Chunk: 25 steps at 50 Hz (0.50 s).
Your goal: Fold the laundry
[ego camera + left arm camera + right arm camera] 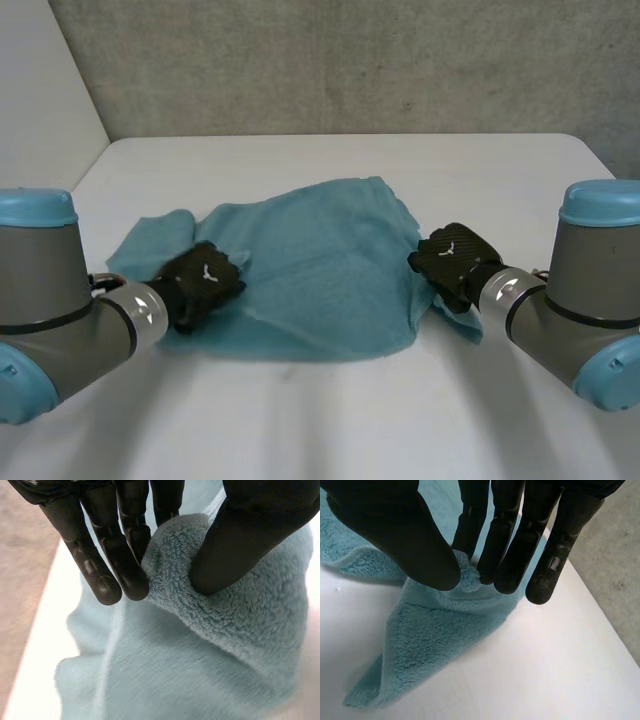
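Grey blue-capped arms [60,300] enter from 7 and 5 o'clock. Left hand [205,278] pinches the crumpled teal terry towel [320,270] at its 9 o'clock edge, and right hand [450,258] pinches its 3 o'clock edge. Its long axis runs 9-to-3 between them on the white surface [330,420].

plain teal towel [320,270], white table [330,420], black hands.

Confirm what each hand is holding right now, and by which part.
Both hold the teal towel. The left hand pinches a raised fold near its left end; the right hand pinches a small tuft at its right edge.
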### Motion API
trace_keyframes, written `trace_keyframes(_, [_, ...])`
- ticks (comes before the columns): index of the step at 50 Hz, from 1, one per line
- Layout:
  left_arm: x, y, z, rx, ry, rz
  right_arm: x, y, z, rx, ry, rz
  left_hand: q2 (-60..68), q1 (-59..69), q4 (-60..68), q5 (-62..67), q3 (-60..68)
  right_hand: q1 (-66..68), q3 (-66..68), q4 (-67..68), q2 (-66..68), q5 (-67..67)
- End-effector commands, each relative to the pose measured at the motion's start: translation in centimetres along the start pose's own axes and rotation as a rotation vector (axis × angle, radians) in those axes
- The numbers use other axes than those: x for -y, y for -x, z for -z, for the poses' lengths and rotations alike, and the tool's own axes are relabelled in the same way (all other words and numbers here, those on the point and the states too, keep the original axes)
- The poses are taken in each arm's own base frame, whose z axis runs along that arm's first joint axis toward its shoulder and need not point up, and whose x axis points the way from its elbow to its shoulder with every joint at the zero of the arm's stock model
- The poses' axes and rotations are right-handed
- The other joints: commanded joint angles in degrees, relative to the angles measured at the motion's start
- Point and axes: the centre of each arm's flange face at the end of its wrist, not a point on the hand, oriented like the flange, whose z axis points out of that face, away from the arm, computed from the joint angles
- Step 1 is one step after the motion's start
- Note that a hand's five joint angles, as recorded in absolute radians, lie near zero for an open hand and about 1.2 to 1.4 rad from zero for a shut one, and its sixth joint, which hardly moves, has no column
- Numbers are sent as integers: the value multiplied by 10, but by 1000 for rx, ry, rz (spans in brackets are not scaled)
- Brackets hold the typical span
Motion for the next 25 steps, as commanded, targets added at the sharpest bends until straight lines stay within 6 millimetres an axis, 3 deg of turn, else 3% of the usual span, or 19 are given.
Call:
trace_keyframes(1, [-4,2,2,105,49,-6,-9,-24,2,-93,52,-177,123,166,118,148,121,242,121,116,125,135])
trace_keyframes(2, [-4,1,3,105,48,10,-9,-32,3,-117,48,-255,123,166,118,148,121,129,9,4,12,22])
trace_keyframes(3, [-4,1,3,108,48,21,-9,-33,3,-118,48,-256,123,166,118,148,121,128,8,3,11,21])
trace_keyframes(5, [-4,1,5,110,50,44,-3,-49,10,-166,14,-409,123,166,118,148,121,-69,-190,-195,-186,-177])
trace_keyframes(11, [-2,9,9,140,38,142,-10,-61,17,-206,6,-655,123,166,118,148,121,-262,-382,-387,-379,-369])
trace_keyframes(18, [-11,24,11,191,52,232,-28,-68,28,-233,43,-766,123,166,118,148,121,-302,-423,-428,-419,-410])
trace_keyframes(25, [-12,35,17,226,50,255,-44,-59,35,-228,90,-864,123,166,118,148,121,-302,-423,-428,-419,-410])
